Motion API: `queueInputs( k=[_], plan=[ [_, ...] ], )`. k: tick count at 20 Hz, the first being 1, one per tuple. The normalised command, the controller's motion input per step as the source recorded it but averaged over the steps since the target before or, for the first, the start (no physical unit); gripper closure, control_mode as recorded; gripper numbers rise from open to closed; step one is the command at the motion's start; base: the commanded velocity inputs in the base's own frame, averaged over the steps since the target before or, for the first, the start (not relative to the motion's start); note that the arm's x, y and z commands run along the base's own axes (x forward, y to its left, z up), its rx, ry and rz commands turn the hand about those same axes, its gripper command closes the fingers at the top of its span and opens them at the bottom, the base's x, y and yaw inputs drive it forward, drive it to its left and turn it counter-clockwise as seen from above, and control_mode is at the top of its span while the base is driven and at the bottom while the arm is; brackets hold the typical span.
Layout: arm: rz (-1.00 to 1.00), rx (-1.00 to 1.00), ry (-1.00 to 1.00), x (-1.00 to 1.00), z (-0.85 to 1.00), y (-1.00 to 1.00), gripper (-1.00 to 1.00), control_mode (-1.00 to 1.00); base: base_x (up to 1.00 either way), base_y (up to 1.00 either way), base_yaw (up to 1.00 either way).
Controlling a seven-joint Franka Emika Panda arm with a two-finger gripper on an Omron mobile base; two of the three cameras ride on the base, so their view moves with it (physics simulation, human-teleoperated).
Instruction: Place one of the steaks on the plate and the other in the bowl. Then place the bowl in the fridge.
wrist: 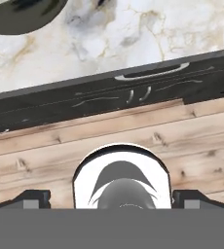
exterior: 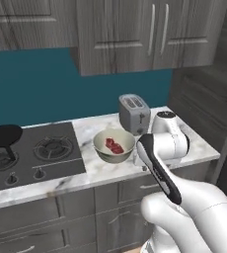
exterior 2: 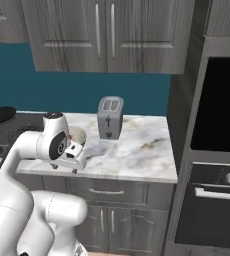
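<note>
The beige bowl (exterior: 101, 148) stands on the marble counter (exterior: 192, 143) between the stove and the toaster. Two red steaks lie inside it. In the right base view the bowl's rim (exterior 2: 78, 134) peeks out behind my arm. My gripper (exterior 2: 76, 169) hangs just right of the bowl, over the counter's front edge, pointing down. In the hand view my gripper (wrist: 112, 199) is open, its fingertips (wrist: 36, 198) far apart with nothing between them, above the drawer front and wooden floor. The plate and the fridge are out of view.
A grey toaster (exterior: 134, 113) stands behind the bowl. A black stove (exterior: 36, 153) with a dark pan (exterior: 4, 134) lies to the left. Wall cabinets (exterior: 135, 34) hang above. A built-in oven column (exterior 2: 217, 125) bounds the counter on the right.
</note>
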Motion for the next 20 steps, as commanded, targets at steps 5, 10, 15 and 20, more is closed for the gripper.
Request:
queueInputs(
  k=[5,10,15,20],
  plan=[
    [0.0,0.0,0.0,0.0,0.0,0.0,-1.0,1.0,0.01,0.0,0.29],
    [0.02,0.0,-0.01,0.1,0.01,0.0,-1.0,-1.0,0.0,0.01,0.02],
    [0.03,0.0,-0.05,0.69,0.43,-0.01,-1.0,-1.0,0.0,0.0,0.0],
    [-0.01,0.0,-0.03,0.59,0.43,-0.1,-1.0,-1.0,0.0,0.0,0.0]
  ],
)
